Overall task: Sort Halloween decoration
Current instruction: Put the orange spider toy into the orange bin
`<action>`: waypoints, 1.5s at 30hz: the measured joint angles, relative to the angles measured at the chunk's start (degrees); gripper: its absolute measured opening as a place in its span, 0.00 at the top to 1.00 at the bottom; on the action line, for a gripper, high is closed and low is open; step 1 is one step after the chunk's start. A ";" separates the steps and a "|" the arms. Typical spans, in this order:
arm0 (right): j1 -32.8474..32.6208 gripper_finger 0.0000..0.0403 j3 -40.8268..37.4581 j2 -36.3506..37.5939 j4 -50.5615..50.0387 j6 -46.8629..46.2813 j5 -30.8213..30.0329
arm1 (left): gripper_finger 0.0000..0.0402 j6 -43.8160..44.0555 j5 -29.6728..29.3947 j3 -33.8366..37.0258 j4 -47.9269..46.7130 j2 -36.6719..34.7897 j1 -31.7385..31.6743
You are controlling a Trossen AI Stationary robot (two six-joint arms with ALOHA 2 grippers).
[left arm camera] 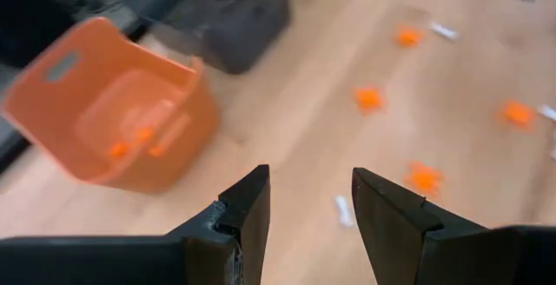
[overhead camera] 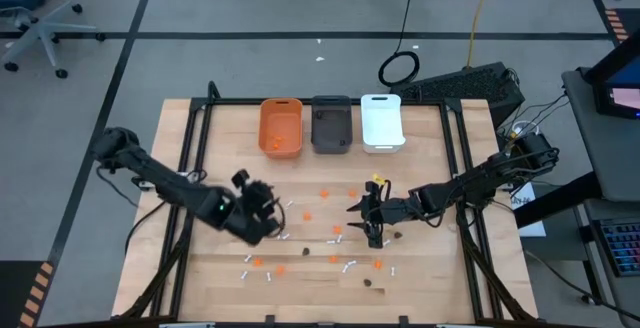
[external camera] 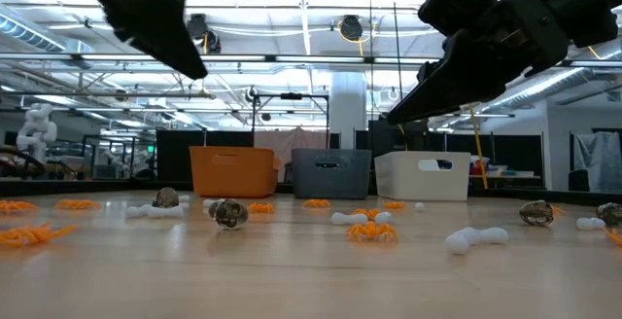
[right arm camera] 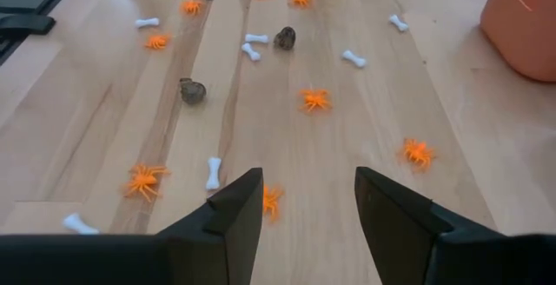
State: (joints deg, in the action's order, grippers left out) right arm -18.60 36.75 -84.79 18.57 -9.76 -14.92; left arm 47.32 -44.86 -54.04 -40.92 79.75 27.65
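Left tool (overhead camera: 262, 208) hangs above the wooden bench (overhead camera: 190, 278), left of centre, fingers apart, nothing between them. Right tool (overhead camera: 370, 213) is right of centre, fingers likewise apart and empty. Small orange plastic spiders (right arm camera: 314, 99), white plastic bones (right arm camera: 214, 172) and dark lumps (right arm camera: 192, 91) lie scattered across the bench. A few orange pieces sit inside the rectangular orange plastic bin (overhead camera: 281, 126).

Three bins (overhead camera: 330, 125) along far edge; scattered decoration pieces (overhead camera: 330, 236) mid-table.
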 joint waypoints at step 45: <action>-0.65 0.58 0.00 -0.28 -0.23 0.87 0.04 | 0.60 18.94 20.70 13.52 -4.75 8.80 12.81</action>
State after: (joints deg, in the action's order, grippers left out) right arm -19.25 36.75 -85.08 18.33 -8.88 -14.88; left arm 66.26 -24.16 -40.53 -45.67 88.55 40.46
